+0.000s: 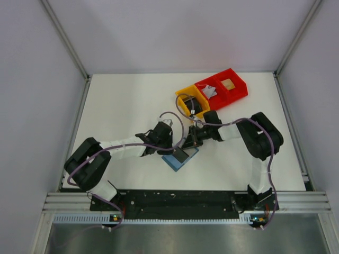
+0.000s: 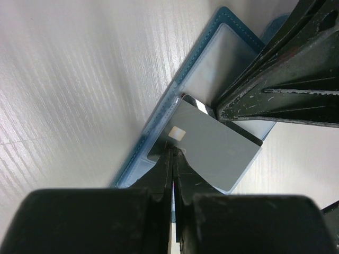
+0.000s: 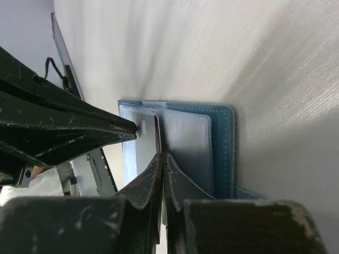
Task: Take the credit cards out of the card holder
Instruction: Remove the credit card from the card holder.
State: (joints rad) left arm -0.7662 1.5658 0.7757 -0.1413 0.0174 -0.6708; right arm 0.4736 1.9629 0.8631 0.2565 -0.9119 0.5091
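Right pincer [image 3: 161, 157] clamps the grey credit card [image 2: 217, 153] by its edge over the open card holder [image 2: 228, 53]; left pincer [image 2: 174, 152], closed together, touches beside it.

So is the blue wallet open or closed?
Open. The card holder lies spread flat on the table, its shiny inside facing up, with a grey card over it.

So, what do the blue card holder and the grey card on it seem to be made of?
The card holder: probably faux leather, matte teal, with stitched edges; its pockets look like clear glossy plastic. The card: likely rigid plastic, smooth grey, carrying a chip.
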